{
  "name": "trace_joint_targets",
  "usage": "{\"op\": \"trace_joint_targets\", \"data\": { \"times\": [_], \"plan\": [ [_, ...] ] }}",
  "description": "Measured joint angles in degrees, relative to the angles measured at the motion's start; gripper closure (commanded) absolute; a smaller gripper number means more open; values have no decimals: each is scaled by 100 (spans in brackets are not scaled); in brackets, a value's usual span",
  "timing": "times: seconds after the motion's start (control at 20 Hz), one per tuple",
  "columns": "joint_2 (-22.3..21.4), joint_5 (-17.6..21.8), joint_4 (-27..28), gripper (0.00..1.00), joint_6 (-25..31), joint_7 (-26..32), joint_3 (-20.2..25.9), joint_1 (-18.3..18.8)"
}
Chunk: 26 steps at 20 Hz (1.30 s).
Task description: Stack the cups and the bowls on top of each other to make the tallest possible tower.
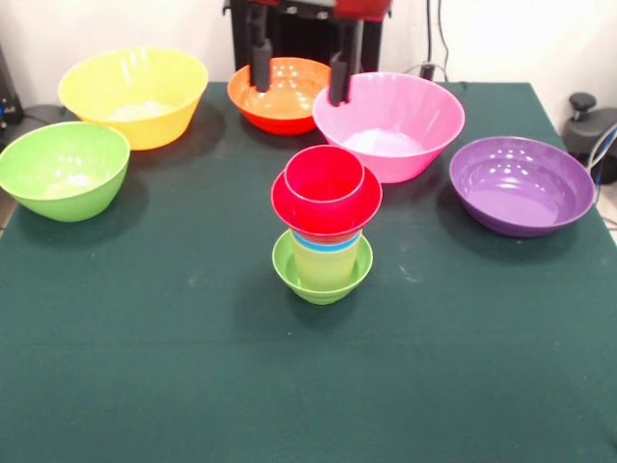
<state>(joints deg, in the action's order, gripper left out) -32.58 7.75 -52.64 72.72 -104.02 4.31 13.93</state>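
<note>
The tower [325, 231] stands mid-table: a small lime-green bowl [322, 275] at its base, a pale yellow cup [326, 262] in it, a blue cup rim [326, 243] above, then the small red bowl [326, 204] with the red cup [324, 177] in it. My gripper [299, 82] hangs high above the table with its two black fingers [260, 68] wide apart and empty. Around the tower sit the large yellow bowl [133, 95], the green bowl [63, 169], the pink bowl [388, 123] and the purple bowl [521, 183].
The dark green table [145, 367] stretches in front of the tower. The robot's black pedestal [304, 34] stands behind the orange bowl. Cables and dark gear [588, 121] lie beyond the table's far right corner.
</note>
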Motion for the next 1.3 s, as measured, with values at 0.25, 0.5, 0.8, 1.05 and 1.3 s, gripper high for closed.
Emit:
{"op": "trace_joint_targets", "data": {
  "times": [0.25,0.5,0.8,1.05,1.3],
  "plan": [
    [40,-138,194,0,62,-108,-107,-235],
    [145,-228,550,0,354,-458,-228,-540],
    [332,-358,897,0,467,-1006,-372,-830],
    [583,-427,1207,0,466,-1492,-450,-1060],
    [984,-428,1537,0,467,-1940,-513,-1324]
  ]
}}
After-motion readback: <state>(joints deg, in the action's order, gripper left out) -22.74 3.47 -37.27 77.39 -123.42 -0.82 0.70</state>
